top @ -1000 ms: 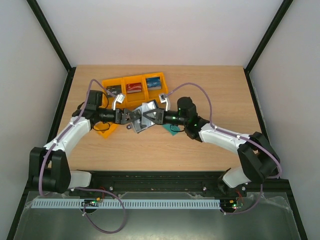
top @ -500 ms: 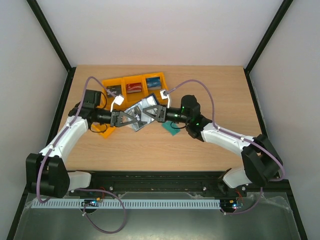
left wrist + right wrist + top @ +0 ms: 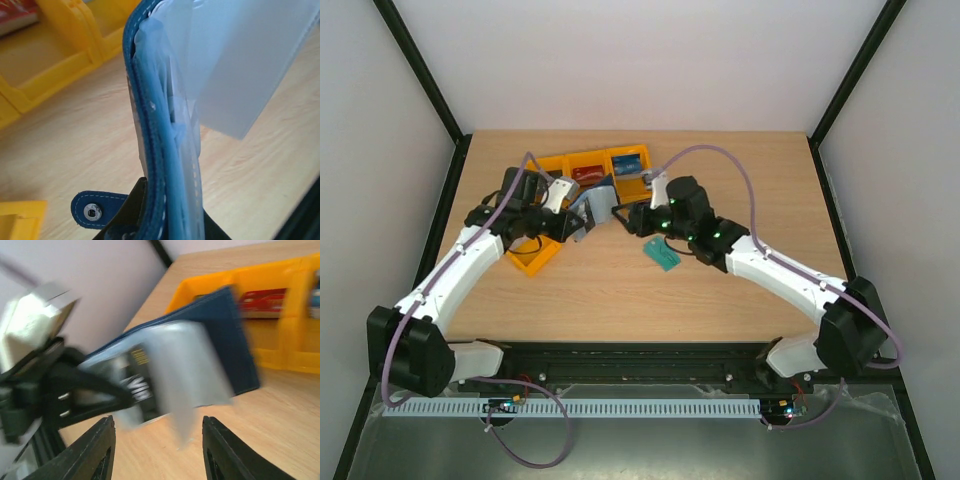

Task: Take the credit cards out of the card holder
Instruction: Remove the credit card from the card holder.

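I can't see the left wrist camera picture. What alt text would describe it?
A navy card holder, seen edge-on, stands clamped at its base in the left end effector, its clear sleeves fanning right. Its snap tab sticks out lower left; orange bins sit behind on the wooden table.

1 card holder [image 3: 595, 203]. 4 credit cards in sight: 1 red credit card [image 3: 586, 174], 1 blue credit card [image 3: 628, 163], 2 dark credit cards. 1 teal card [image 3: 662, 255]. 1 orange row of 3 compartments [image 3: 607, 165], 1 single orange bin [image 3: 532, 258]. 1 counter [image 3: 740, 180]. 2 pincers: left pincer [image 3: 565, 222], right pincer [image 3: 632, 218].
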Motion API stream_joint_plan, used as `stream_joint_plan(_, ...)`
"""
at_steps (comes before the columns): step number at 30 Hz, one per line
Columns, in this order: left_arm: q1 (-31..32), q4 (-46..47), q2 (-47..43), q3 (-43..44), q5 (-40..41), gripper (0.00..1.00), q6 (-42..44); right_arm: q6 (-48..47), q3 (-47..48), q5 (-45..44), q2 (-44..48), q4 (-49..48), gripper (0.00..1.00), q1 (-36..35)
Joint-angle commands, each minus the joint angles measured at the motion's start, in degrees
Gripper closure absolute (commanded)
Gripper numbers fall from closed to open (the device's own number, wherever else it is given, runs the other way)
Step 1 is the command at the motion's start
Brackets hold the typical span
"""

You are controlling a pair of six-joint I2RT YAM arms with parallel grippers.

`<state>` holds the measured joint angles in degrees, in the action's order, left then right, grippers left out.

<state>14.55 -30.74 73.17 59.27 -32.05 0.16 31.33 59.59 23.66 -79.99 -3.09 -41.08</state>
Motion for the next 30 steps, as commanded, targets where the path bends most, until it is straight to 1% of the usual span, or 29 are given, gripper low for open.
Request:
stream_joint_plan(1,4.12,-0.11,1.13,2.65,17.61,0.98,2.18,-12.58,4.40,-0.04,1.85,4.80,0.55,-8.61)
stream_joint_plan(2,4.23,-0.22,1.38,2.98,16.92,0.98,2.02,-12.41,3.88,4.45,1.59,2.12,0.57,-9.52)
stream_joint_plan(4,3.93,-0.70,1.32,3.70,12.05,0.98,1.82,-8.40,1.80,10.54,0.92,-5.84,0.61,-9.63)
stream_joint_plan(5,3.66,-1.00,1.16,4.21,8.76,0.98,1.78,-6.84,1.11,11.24,0.58,-8.75,0.63,-9.69)
stream_joint_plan(8,1.71,-2.28,0.53,4.85,-4.20,0.98,2.11,-3.82,0.14,9.17,-0.61,-10.68,0.72,-8.13)
stream_joint_plan(9,1.18,-2.73,0.35,5.08,-8.46,0.98,2.50,-2.58,-0.80,9.61,-0.75,-11.89,0.74,-6.99)
stream_joint_plan(12,1.01,-4.69,0.02,5.69,-19.19,0.98,5.08,-0.15,-2.91,12.72,-0.98,-14.21,0.75,-4.28)
stream_joint_plan(14,0.93,-6.00,0.01,6.18,-24.15,0.98,6.65,-0.90,-3.23,12.94,-0.89,-13.30,0.76,-3.62)
stream_joint_plan(19,0.92,-10.16,0.14,8.01,-30.81,0.98,11.49,-2.80,-4.00,12.11,0.45,-11.06,0.74,-2.03)
stream_joint_plan(23,0.76,-14.69,0.14,9.61,-35.18,0.98,17.99,-4.08,-5.28,12.67,2.51,-10.13,0.67,-1.07)
stream_joint_plan(26,0.66,-17.89,0.05,10.51,-37.28,0.98,22.45,-5.65,-4.77,14.89,3.03,-8.07,0.61,-1.11)
stream_joint_plan(28,0.72,-20.08,0.18,11.16,-38.26,0.98,25.27,-6.92,-4.45,14.91,3.28,-6.37,0.59,-1.11)
stream_joint_plan(30,0.67,-19.36,0.13,11.39,-37.89,0.98,23.67,-7.17,-4.79,17.51,3.60,-7.20,0.61,-1.23)
